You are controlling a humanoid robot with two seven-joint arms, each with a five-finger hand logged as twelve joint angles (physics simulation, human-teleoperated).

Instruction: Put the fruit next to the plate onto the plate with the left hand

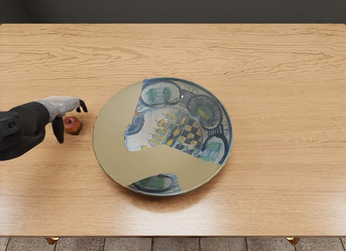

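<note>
Wood-grained tabletop (270, 61) fills most of the head view, with a dark wall behind its far edge and a strip of tiled floor below its near edge.

Item 1: a large round plate (111, 137) sits near the middle of the tabletop, slightly toward the near edge. Its face carries a blue, green and yellow painted pattern. A plain beige area covers the left and lower parts. Nothing lies on it.

Item 2: a small red fruit (72, 125) rests on the tabletop just beside the plate's left rim, apart from it, toward the left edge of the tabletop.

Item 3: the left arm enters from the left edge of the view, dark at the forearm and grey at the left hand (62, 107). The hand is poised over the fruit with its fingers (82, 106) reaching past the fruit's far side and the thumb (58, 133) pointing down on the fruit's left. The fingers are spread and have not closed on the fruit. Whether any finger touches the fruit cannot be determined.
</note>
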